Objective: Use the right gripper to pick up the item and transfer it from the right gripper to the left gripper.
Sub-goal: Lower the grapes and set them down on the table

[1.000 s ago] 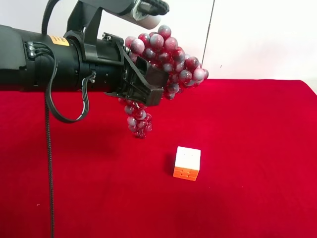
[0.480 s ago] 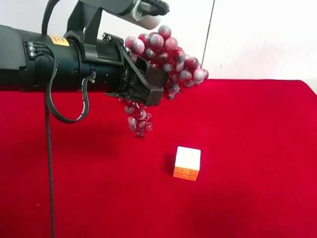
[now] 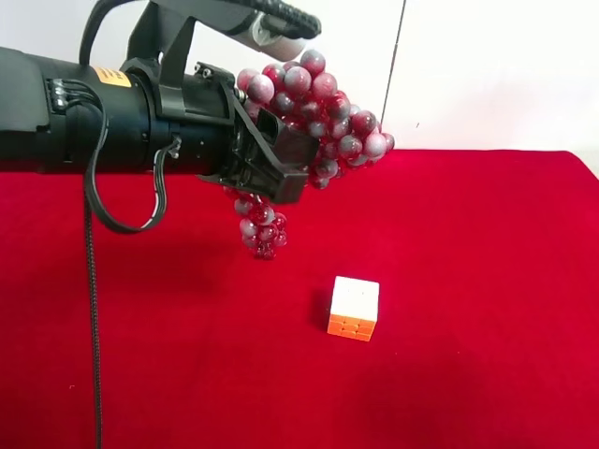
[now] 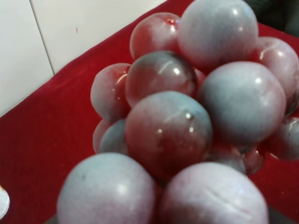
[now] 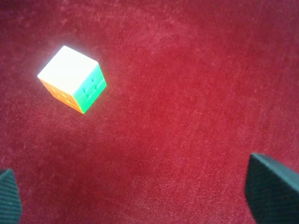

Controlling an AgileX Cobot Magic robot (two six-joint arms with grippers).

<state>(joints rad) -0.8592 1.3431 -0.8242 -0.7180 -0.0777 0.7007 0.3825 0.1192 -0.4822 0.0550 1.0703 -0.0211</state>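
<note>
The grapes (image 3: 323, 112), a long dark-red and greyish-white bunch, hang in the air above the red cloth, with the lower end drooping at the left. My left gripper (image 3: 278, 161), on the bulky black arm with the orange label, is shut on the bunch's middle. In the left wrist view the grapes (image 4: 168, 130) fill the picture and hide the jaws. My right gripper (image 5: 140, 196) is open and empty, its two fingertips (image 5: 273, 186) spread wide above the cloth. The right arm (image 3: 276, 21) does not show in the exterior view.
A white-and-orange puzzle cube (image 3: 354, 307) sits on the red cloth (image 3: 487, 281) below and right of the grapes; the right wrist view shows the cube (image 5: 72, 85) too. A white wall (image 3: 487, 65) stands behind the table.
The piece of the left arm at the top has shifted slightly and shows less of its white part. The left gripper and the grapes have hardly moved.
</note>
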